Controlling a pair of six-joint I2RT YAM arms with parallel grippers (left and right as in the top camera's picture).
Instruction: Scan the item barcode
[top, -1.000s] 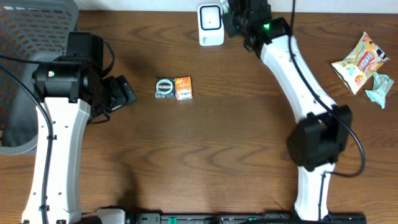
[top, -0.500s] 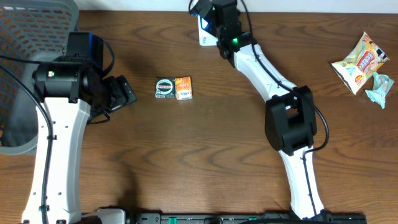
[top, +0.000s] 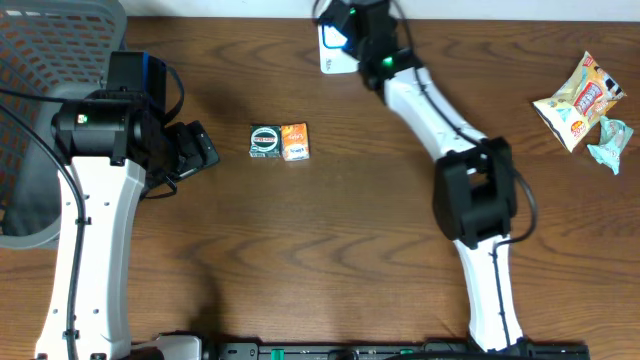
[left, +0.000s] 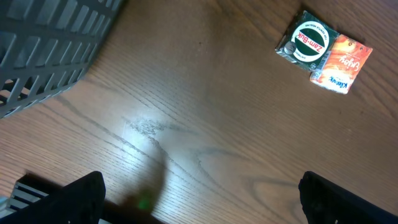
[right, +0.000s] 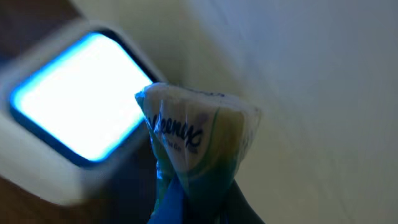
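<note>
My right gripper (right: 200, 213) is shut on a small Kleenex tissue pack (right: 194, 134), pinched at its lower end. The pack stands close in front of the lit blue window of the white scanner (right: 78, 102). In the overhead view the right gripper (top: 350, 22) hangs over the scanner (top: 330, 58) at the table's far edge and hides most of it. My left gripper (left: 202, 200) is open and empty above bare wood; its dark fingers (left: 78, 194) show at the bottom corners. From overhead the left gripper (top: 200, 150) sits beside the basket.
A green Zam-Buk tin (top: 265, 141) and an orange pack (top: 295, 141) lie side by side mid-table, also seen as the tin (left: 309, 45) and the pack (left: 341, 62). A grey basket (top: 45, 60) stands far left. A snack bag (top: 577, 100) and a teal packet (top: 608, 143) lie far right.
The right arm has swung left along the far edge, bringing its gripper over the scanner, then eased slightly back right. The left arm has not moved.
</note>
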